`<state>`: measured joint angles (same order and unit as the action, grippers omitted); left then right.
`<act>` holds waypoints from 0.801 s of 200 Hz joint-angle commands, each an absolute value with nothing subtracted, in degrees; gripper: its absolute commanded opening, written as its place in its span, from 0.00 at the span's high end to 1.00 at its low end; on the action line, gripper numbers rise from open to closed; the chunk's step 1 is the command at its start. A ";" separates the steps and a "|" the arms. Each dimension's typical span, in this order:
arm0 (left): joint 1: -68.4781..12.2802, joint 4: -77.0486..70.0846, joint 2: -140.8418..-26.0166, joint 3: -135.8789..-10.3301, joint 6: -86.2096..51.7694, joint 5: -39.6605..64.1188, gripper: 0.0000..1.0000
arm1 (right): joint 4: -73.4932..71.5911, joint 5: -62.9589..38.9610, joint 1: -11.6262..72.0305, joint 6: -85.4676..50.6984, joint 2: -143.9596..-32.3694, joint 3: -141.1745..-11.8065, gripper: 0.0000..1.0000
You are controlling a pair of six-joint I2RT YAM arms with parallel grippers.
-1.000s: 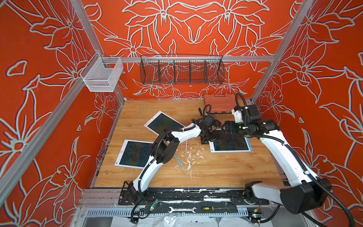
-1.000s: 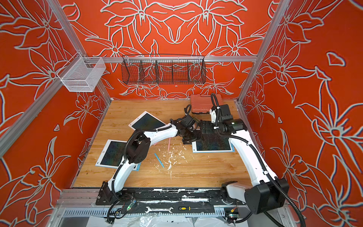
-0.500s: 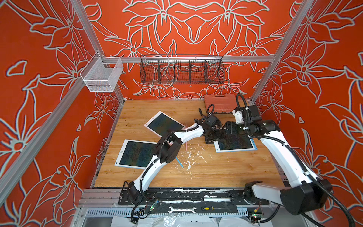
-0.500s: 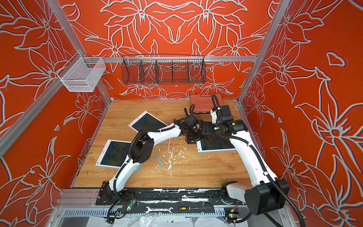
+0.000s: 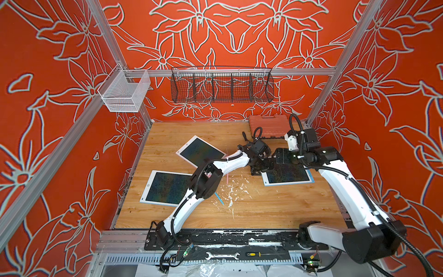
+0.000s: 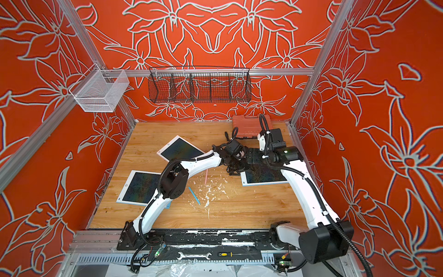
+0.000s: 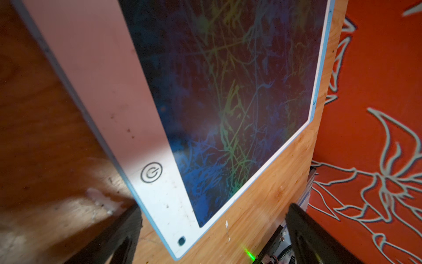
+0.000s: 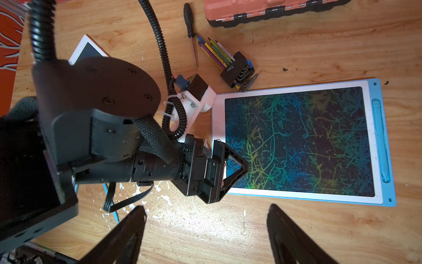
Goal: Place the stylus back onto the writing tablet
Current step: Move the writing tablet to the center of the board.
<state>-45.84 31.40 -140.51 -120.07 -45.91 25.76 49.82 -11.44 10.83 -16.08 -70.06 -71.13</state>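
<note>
1. The blue stylus (image 8: 380, 139) sits docked along the blue-edged tablet (image 8: 296, 141).
2. That tablet has slid rightward since a second ago.
3. Left gripper (image 7: 212, 230) and right gripper (image 8: 205, 228) gape empty; this one looks finished.

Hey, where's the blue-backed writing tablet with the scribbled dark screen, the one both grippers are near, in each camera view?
Top views: the blue-backed writing tablet with the scribbled dark screen lies right of centre on the wooden table, partly under both arms.
Left wrist: it fills most of the picture.
Right wrist: it lies whole in the right half.
Shared landmark: the orange tool case beyond it; not in the left wrist view.
</note>
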 commanded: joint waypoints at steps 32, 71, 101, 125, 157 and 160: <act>-46.23 39.26 -138.99 -123.10 -39.98 20.08 0.03 | 49.94 -11.51 10.63 -16.35 -68.55 -70.20 0.15; -46.23 38.35 -133.95 -120.09 -37.82 19.28 0.03 | 49.93 -12.02 10.56 -16.83 -68.55 -70.23 0.15; -46.41 36.19 -128.55 -115.56 -37.01 17.97 0.03 | 50.22 -12.34 10.61 -17.32 -68.64 -70.07 0.15; -46.41 36.76 -125.14 -113.02 -36.43 16.96 0.03 | 50.21 -12.61 10.62 -18.43 -68.86 -69.48 0.15; -46.23 39.93 -120.46 -108.99 -35.44 13.65 0.03 | 50.16 -13.03 10.62 -20.19 -69.08 -68.95 0.15; -46.16 40.10 -119.89 -108.42 -35.34 13.25 0.03 | 50.11 -13.01 10.61 -20.40 -69.08 -68.85 0.15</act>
<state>-46.13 37.28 -124.27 -111.66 -37.04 16.88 49.87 -12.12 10.83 -18.17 -69.73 -69.78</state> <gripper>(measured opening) 0.973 0.854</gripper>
